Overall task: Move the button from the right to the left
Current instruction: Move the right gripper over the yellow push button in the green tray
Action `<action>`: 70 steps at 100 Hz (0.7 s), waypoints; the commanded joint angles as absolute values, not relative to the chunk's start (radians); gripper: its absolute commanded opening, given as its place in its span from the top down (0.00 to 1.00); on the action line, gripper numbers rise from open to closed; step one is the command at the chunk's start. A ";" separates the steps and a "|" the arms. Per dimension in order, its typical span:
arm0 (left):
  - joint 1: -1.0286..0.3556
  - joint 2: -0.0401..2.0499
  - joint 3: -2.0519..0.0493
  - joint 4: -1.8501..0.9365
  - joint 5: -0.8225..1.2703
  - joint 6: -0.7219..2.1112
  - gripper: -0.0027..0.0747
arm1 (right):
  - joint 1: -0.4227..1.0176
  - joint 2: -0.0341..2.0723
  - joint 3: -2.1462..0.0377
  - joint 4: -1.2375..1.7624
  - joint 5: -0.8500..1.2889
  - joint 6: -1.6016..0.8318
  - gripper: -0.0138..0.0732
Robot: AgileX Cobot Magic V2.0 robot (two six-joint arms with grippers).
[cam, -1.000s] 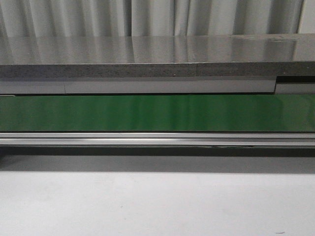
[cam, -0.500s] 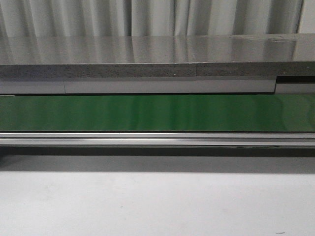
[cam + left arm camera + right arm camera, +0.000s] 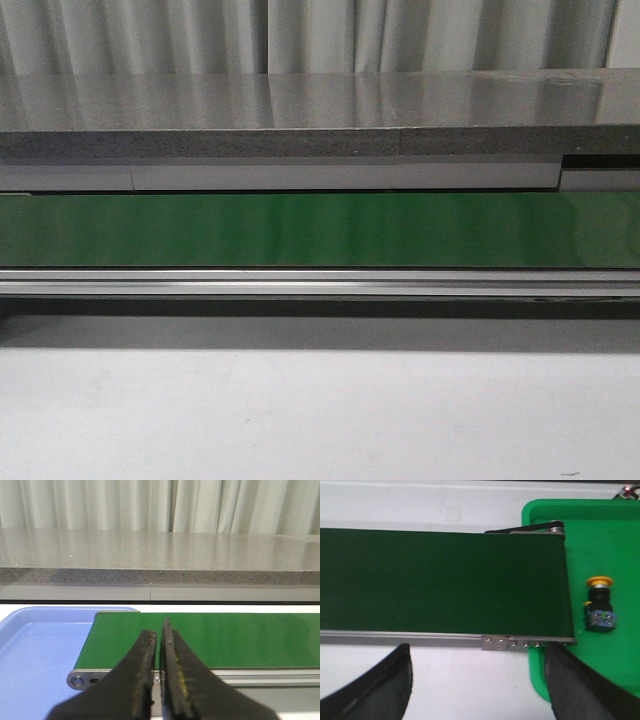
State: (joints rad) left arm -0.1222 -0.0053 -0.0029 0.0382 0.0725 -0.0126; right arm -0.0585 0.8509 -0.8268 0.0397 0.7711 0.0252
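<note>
The button (image 3: 599, 605) lies on its side in a green tray (image 3: 615, 540) beside the end of the green belt (image 3: 440, 582); its orange-yellow cap points away from my fingers, its black body towards them. My right gripper (image 3: 477, 680) is open and empty, above the white table in front of the belt's near rail, its right finger (image 3: 580, 690) over the tray's edge. My left gripper (image 3: 159, 640) is shut and empty, in front of the belt's other end (image 3: 210, 639). Neither gripper nor the button shows in the front view.
A blue tray (image 3: 40, 650) lies at the belt's left end. The belt (image 3: 320, 230) runs across the front view with a metal rail (image 3: 320, 283) in front and a grey stone counter (image 3: 300, 110) behind. White table (image 3: 320, 415) lies in front.
</note>
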 commanded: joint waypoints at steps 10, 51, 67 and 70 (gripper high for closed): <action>-0.128 -0.042 0.038 0.037 -0.018 -0.025 0.96 | -0.145 0.989 -0.959 -0.034 0.711 0.009 0.24; -0.128 -0.042 0.038 0.037 -0.018 -0.025 0.96 | -0.353 1.253 -1.076 0.064 0.659 -0.249 0.24; -0.128 -0.042 0.038 0.037 -0.018 -0.025 0.96 | -0.456 1.360 -1.076 0.238 0.622 -0.416 0.24; -0.128 -0.042 0.038 0.037 -0.018 -0.025 0.96 | -0.471 1.382 -1.076 0.263 0.613 -0.450 0.24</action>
